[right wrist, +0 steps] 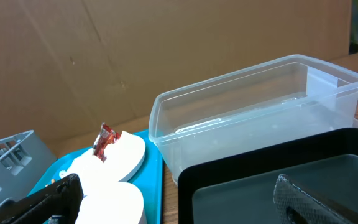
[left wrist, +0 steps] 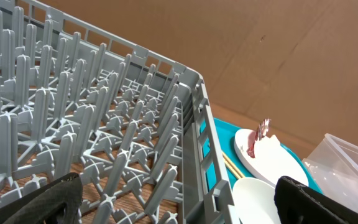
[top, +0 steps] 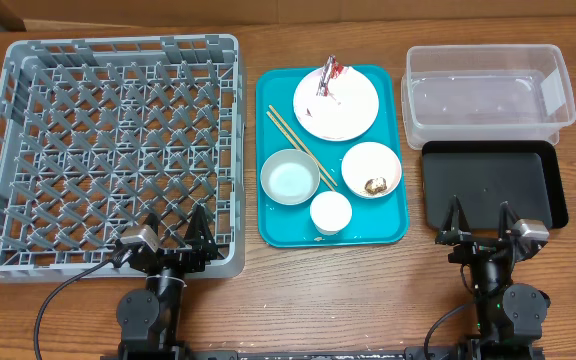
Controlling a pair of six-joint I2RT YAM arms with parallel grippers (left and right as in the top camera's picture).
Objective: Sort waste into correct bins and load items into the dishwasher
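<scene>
The left gripper [top: 176, 232], at the lower left of the overhead frame, has its fingers spread wide with nothing between them, poised over the near edge of the dish rack [top: 108, 140]. The right gripper [top: 479, 228], lower right, is equally spread and empty over the near edge of the black tray [top: 488, 185]. The clear tub [top: 488, 52] stands just above that tray.

Between rack and bins, the teal tray [top: 280, 228] rests on the tabletop [top: 368, 300] and carries everything to be sorted. The plate [top: 343, 112] lies at its top with the wrapper [top: 328, 75] on its upper left edge. The chopsticks [top: 300, 148] run diagonally below it. The left bowl [top: 290, 176] sits mid-tray, and beside it the right bowl [top: 368, 162] holds the food lump [top: 375, 186]. The cup [top: 330, 212] is lowest.

The wrapper is probably light, crinkly and springy, and its raised peak offers the easiest pinch. The plate and bowls look stiff, smooth and breakable, so a firm hold across the rim seems safest. The thin chopsticks lie flat and will likely roll; a pinch near mid-length should suit them.
</scene>
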